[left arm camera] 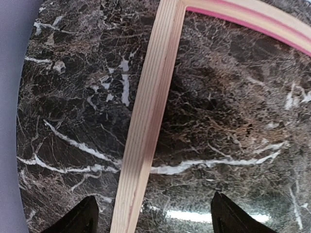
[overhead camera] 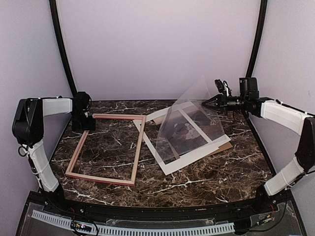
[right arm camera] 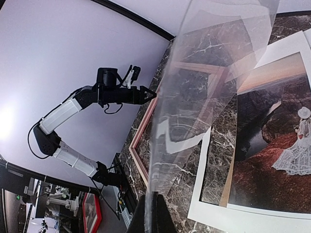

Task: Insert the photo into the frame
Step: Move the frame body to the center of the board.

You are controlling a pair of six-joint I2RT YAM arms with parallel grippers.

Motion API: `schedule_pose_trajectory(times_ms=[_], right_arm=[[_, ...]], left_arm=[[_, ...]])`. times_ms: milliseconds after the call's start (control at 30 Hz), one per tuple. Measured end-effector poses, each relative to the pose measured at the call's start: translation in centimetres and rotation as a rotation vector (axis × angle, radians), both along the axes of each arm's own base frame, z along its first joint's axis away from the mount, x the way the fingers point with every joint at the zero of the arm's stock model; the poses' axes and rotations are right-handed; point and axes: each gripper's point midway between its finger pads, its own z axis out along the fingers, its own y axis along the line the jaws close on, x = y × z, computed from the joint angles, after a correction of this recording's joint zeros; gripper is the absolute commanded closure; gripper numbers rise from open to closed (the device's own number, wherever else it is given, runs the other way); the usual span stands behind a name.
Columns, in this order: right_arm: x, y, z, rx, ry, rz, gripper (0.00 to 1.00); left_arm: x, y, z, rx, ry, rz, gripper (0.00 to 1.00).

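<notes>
1. Frame (overhead camera: 106, 150): lies flat on the left half of the marble table (overhead camera: 221, 172), pale wood side up, with a pink edge showing in the left wrist view. Marble shows through its opening.
2. Left gripper (left arm camera: 153, 218): hangs at the frame's far-left corner. Its fingers (left arm camera: 80, 218) are spread wide, one on each side of a rail; contact cannot be told.
3. Photo (right arm camera: 274, 145): lies flat right of the frame, turned askew, picture side up. Its far-left corner comes near the frame's far-right corner, and the gap of marble widens towards the arms.
4. Clear sheet (overhead camera: 189, 105): tilted steeply over the photo, its low edge near the photo's left border.
5. Right gripper (overhead camera: 206, 103): raised, with its fingers pressed together on the clear sheet's upper edge.
6. Brown board (overhead camera: 224, 146): under the photo, one corner showing at the right.
</notes>
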Motion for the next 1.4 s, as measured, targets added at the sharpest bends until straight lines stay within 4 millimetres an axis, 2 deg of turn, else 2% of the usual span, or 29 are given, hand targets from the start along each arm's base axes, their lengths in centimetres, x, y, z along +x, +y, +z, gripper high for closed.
schedule_pose_trajectory(times_ms=[200, 433, 600, 700, 833, 867, 1133, 1300, 1400], right_arm=[[-0.2, 0.0, -0.3, -0.002, 0.005, 0.001, 1.00], [-0.3, -0.1, -0.2, -0.004, 0.001, -0.004, 1.00], [-0.3, -0.2, -0.2, -0.015, -0.002, -0.014, 1.00], [-0.4, -0.4, -0.4, -0.027, 0.002, -0.021, 1.00], [-0.5, -0.6, -0.6, -0.048, 0.011, -0.033, 1.00], [-0.5, -0.6, -0.5, -0.052, 0.010, -0.035, 1.00], [-0.1, -1.0, -0.1, -0.093, -0.006, -0.057, 1.00], [-0.2, -0.8, -0.5, -0.110, 0.006, -0.062, 1.00], [-0.2, 0.1, -0.2, -0.116, -0.002, -0.047, 1.00]], left_arm=[[-0.7, 1.4, -3.0, 0.099, 0.117, -0.018, 0.34], [-1.4, 2.2, -3.8, 0.147, 0.162, -0.024, 0.61], [-2.3, 1.7, -4.4, 0.142, 0.168, -0.028, 0.67], [-3.3, 0.8, -4.5, 0.143, 0.168, -0.037, 0.69], [-5.2, -2.4, -4.6, 0.145, 0.167, -0.082, 0.69], [-5.8, -3.7, -4.7, 0.142, 0.164, -0.101, 0.69], [-7.8, -11.7, -4.8, 0.064, 0.130, -0.179, 0.68], [-8.2, -15.4, -4.9, 0.014, 0.115, -0.222, 0.68], [-8.3, -16.4, -4.9, -0.018, 0.113, -0.233, 0.66]])
